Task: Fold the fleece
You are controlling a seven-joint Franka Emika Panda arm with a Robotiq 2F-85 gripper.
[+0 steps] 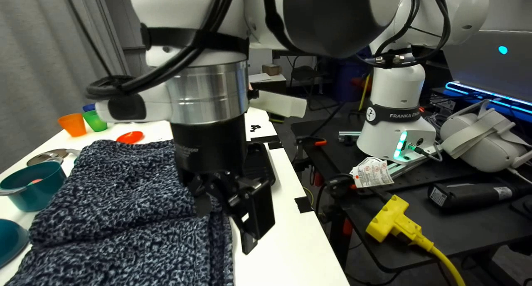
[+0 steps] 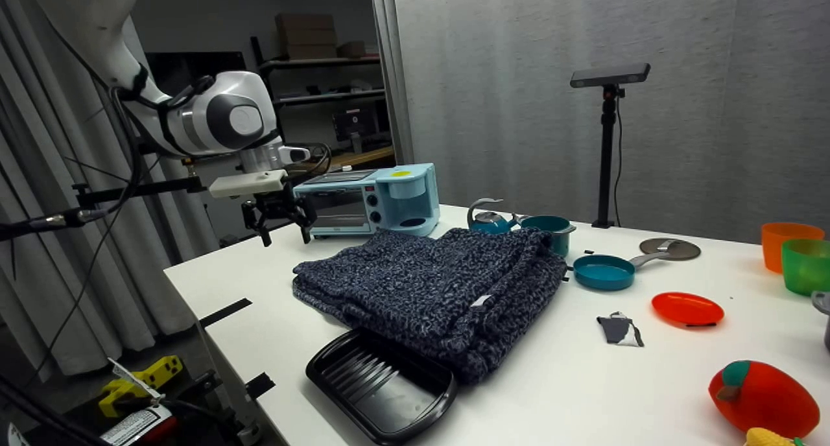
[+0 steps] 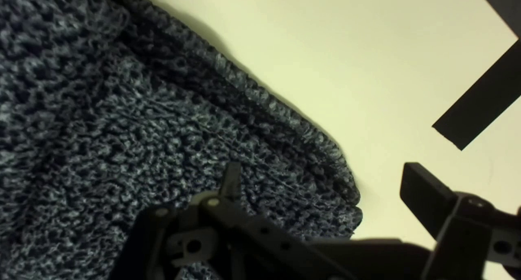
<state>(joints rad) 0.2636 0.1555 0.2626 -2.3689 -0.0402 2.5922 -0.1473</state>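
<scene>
Holding the claw (image 2: 286, 235) spread apart and empty above the counter (image 2: 583, 375), near a corner of the fleece (image 2: 425, 293) lying there in layers, I'm worrying that a shallow bite could catch only the top ply, skewing the fold.

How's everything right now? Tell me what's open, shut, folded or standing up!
Fleece, folded over in layers
Gripper, open, holding nothing
Oven door, shut
Pot, uncovered, something reddish inside
Lid, lying flat
Pan, uncovered
Tray, right way up
Kettle, upright
Orange cup, upright
Green cup, upright
Base light, on
</scene>
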